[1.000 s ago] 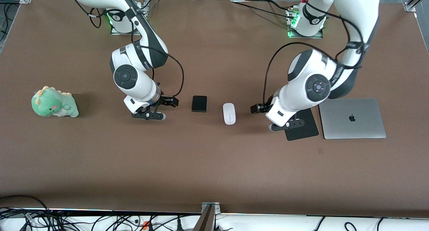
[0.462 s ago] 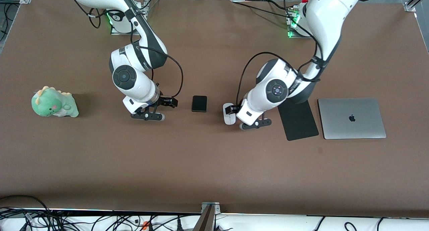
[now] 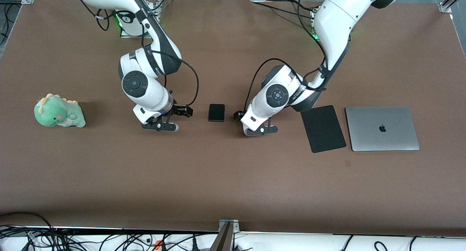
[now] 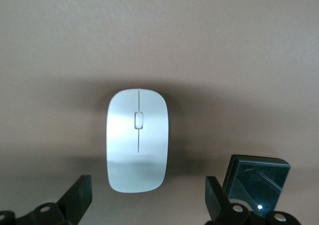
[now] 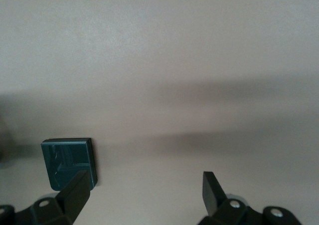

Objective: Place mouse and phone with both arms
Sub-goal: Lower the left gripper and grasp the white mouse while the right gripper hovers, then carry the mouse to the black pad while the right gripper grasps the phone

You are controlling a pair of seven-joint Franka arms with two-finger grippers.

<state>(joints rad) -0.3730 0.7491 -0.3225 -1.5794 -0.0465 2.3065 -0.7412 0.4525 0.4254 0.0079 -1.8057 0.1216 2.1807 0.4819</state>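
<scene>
Left gripper [image 4: 147, 197] has moved over the mouse [image 4: 137, 140], fingers [image 4: 79, 195] spread.

— What can't be seen from the front camera?

— The mouse [image 4: 137, 141] is hidden there beneath the left arm's wrist; only the left wrist view shows it. Both arms run off the top edge, and the left base sits behind its own arm.

— And in the wrist views?

— The phone [image 5: 68, 162] is partly covered by a finger [image 5: 75, 195] of the right gripper [image 5: 144, 197]. In the left wrist view a finger partly covers the phone, and the bottom edge cuts the left gripper's [image 4: 147, 200] fingers.
</scene>
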